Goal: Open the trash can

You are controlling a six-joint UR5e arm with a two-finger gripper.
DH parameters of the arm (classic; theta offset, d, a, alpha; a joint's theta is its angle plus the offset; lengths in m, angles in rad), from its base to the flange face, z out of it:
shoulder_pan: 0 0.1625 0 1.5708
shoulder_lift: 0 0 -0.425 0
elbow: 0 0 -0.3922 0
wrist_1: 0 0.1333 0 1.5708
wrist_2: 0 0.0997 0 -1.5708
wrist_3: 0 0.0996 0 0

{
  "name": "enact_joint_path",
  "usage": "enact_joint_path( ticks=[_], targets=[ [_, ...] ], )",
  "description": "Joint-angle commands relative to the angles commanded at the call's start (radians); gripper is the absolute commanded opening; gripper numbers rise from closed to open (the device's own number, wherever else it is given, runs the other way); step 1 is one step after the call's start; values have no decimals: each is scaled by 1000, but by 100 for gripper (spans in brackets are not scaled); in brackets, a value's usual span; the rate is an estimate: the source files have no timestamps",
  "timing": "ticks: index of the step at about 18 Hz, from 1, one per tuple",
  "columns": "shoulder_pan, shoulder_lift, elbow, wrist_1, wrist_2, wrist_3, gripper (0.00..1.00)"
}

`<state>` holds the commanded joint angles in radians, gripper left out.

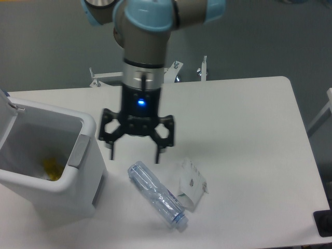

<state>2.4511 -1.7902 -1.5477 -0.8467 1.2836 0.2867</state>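
The white boxy trash can (78,184) stands at the left of the table with its top uncovered. Something yellow lies at its bottom. A grey push tab (78,151) sits on its right rim, and only a sliver of the lid (4,97) shows at the far left edge. My gripper (135,155) hangs open to the right of the can, clear of its rim, with nothing between its fingers. It hovers well above the far end of a clear plastic bottle.
A clear plastic bottle (157,201) lies on the table right of the can, angled toward the front. A crumpled white carton (191,183) rests against it. A dark object (323,223) sits at the table's front right corner.
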Motion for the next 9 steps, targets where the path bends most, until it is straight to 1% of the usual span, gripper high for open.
enact_joint_path(
  ticks=[2, 3, 5, 6, 9],
  targets=[
    [28, -8, -35, 0, 63, 52, 100],
    [66, -14, -57, -2, 84, 75, 100],
    [150, -28, -89, -5, 89, 130, 100],
    [187, -29, -97, -8, 89, 181, 100],
    [265, -47, -104, -8, 89, 317, 100]
  ],
)
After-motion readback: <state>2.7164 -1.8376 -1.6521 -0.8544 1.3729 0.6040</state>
